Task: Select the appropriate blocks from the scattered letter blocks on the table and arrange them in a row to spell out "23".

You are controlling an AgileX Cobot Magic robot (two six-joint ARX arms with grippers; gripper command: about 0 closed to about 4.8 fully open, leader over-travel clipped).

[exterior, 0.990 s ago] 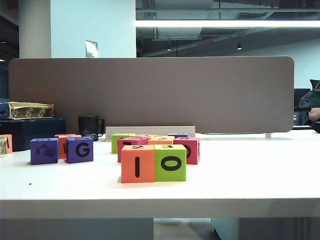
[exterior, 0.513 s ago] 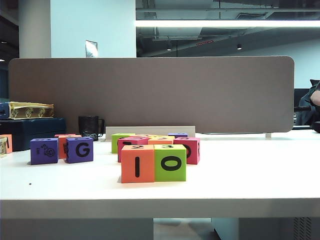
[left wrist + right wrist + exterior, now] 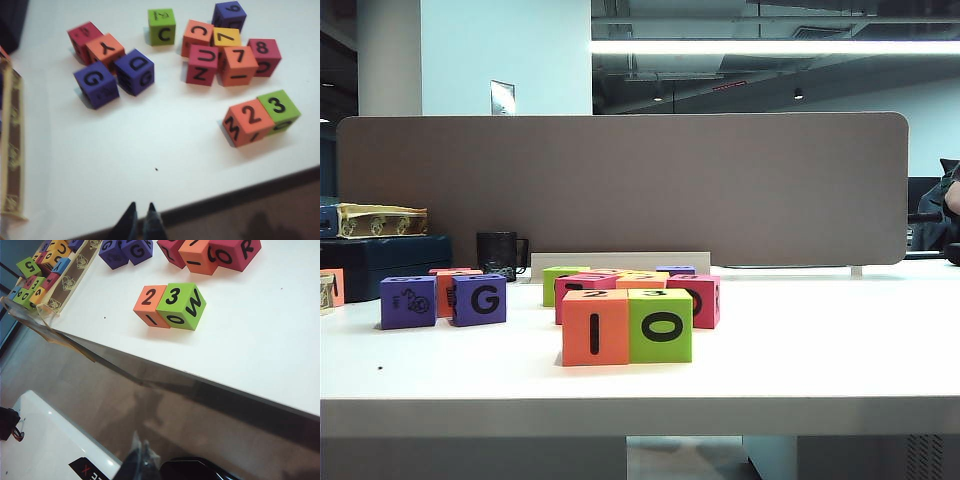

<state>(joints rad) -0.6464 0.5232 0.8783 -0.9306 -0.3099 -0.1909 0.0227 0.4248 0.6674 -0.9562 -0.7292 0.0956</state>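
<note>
L side: purple "G" cube (image 3: 480, 299) sits w/ another purple cube just beside it, well apart from the target pair; leftovers, not needed for "23".

L gripper (image 3: 140, 216): fingers pressed together, nothing between them. Hangs over the front edge of the table (image 3: 820, 350), well clear of all cubes. On the move, pulled off so the row stands untouched.

Centre: orange block (image 3: 595, 328) and lime green block (image 3: 660, 325) touch side by side near the front edge, apart from the rest. Wrist views show "2" on top of orange and "3" on top of green, so the row reads "23" from above; the ext. view shows only the front faces "I" and "O". Judged: spelling done.

Behind them: the remaining letter blocks (image 3: 695, 300) sit bunched, pink/orange/yellow/green.

R gripper (image 3: 142, 452): out past the table edge, over the floor, far from the pair. Dark and blurred, but closed.

Vs. earlier frames: no cube has shifted and no arm is in the ext. view. Cubes static.
</note>
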